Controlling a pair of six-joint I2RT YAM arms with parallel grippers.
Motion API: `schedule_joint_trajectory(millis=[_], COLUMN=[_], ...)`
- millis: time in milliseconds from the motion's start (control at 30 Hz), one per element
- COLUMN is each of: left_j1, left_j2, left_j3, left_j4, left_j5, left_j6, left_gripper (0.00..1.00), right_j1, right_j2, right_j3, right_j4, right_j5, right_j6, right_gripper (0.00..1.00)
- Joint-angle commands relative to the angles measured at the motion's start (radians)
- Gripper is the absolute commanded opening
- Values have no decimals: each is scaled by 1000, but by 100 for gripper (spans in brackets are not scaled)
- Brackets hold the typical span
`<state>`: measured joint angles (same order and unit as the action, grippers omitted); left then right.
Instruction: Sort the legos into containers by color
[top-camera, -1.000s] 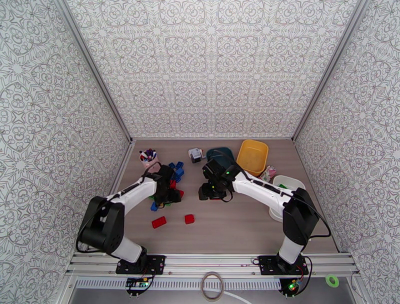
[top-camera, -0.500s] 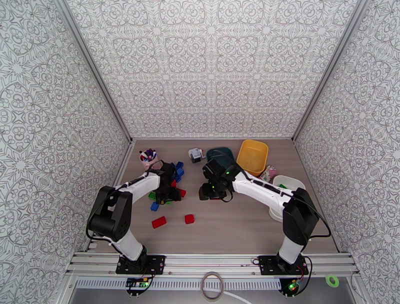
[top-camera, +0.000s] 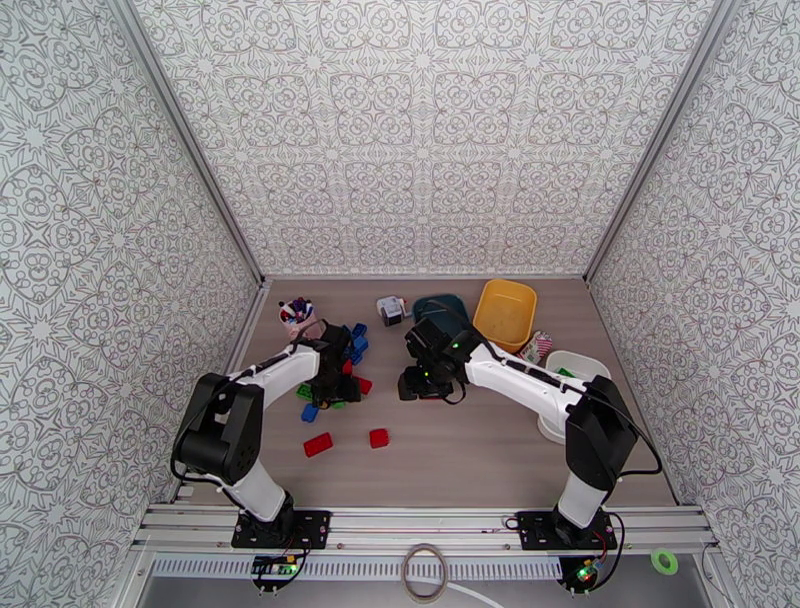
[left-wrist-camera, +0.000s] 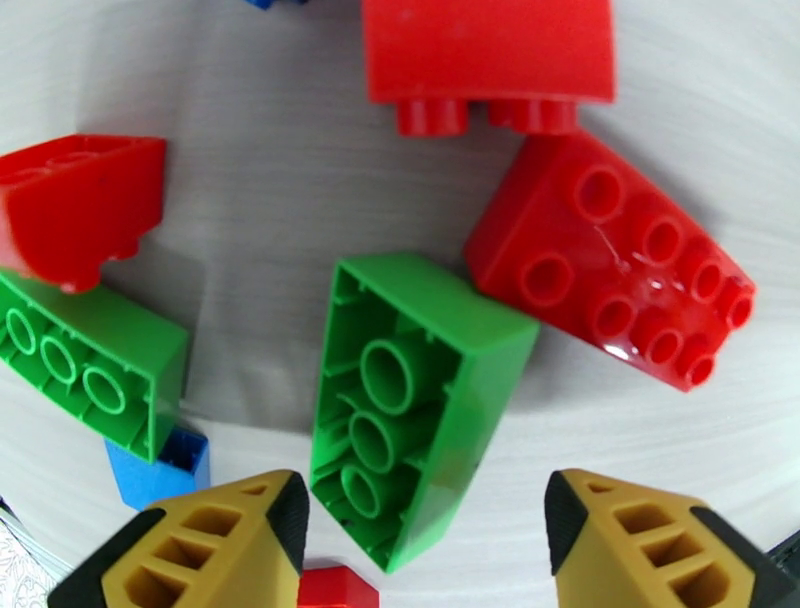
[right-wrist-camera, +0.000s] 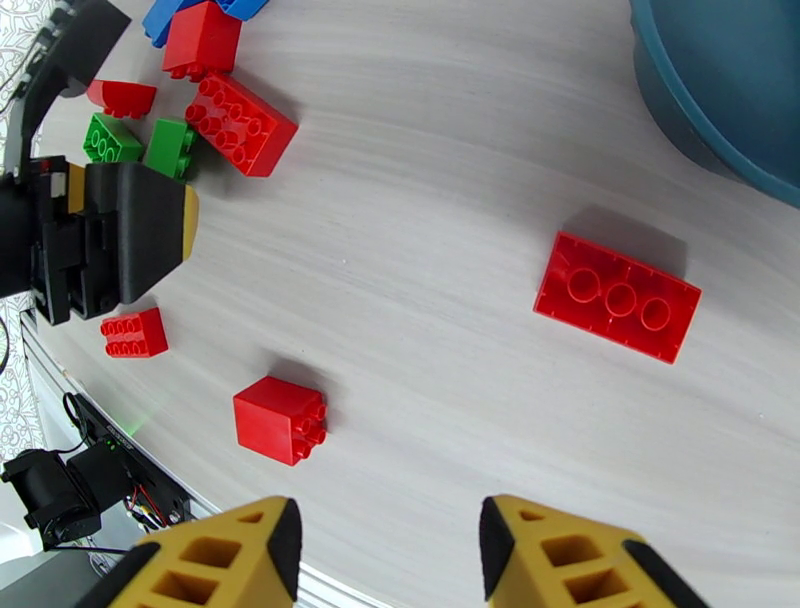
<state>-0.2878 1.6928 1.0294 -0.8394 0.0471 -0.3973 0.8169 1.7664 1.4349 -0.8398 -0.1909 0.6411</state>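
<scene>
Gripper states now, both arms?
Left gripper: open, fingers either side of an upturned green brick, not clamped.
Right gripper: open, empty.

From above, your left arm (top-camera: 275, 375) lies over the pile of legos (top-camera: 356, 343), so the bricks beneath its wrist can't be counted. Your right arm (top-camera: 520, 378) hides the near side of the dark teal tub (top-camera: 445, 302) and part of the white tub (top-camera: 590, 360). In the left wrist view the top edge cuts off a red brick (left-wrist-camera: 488, 48), and a blue brick (left-wrist-camera: 150, 478) sits half behind the left jaws.
</scene>
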Motion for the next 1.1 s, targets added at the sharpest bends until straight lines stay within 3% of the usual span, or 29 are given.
schedule_joint_trajectory(millis=[0,233,633,833,1067], left_j1=[-3,-5,-50,-113,-237], left_j2=[36,53,-115,-238,-407], left_j3=[19,18,25,-4,-53], left_j4=[-13,-15,-46,5,217], left_j5=[-15,-14,15,114,240], left_j6=[26,24,0,-26,-101], left_gripper=[60,44,27,25,25], right_j1=[-7,-13,-38,-109,-167], right_j2=[-23,-51,-88,-132,-166], right_j3=[-12,-39,-56,-74,-102], right_j4=[-16,-10,28,114,323], right_j5=[24,31,-18,-152,-344], right_j6=[20,29,56,131,306], right_gripper=[52,52,53,60,68])
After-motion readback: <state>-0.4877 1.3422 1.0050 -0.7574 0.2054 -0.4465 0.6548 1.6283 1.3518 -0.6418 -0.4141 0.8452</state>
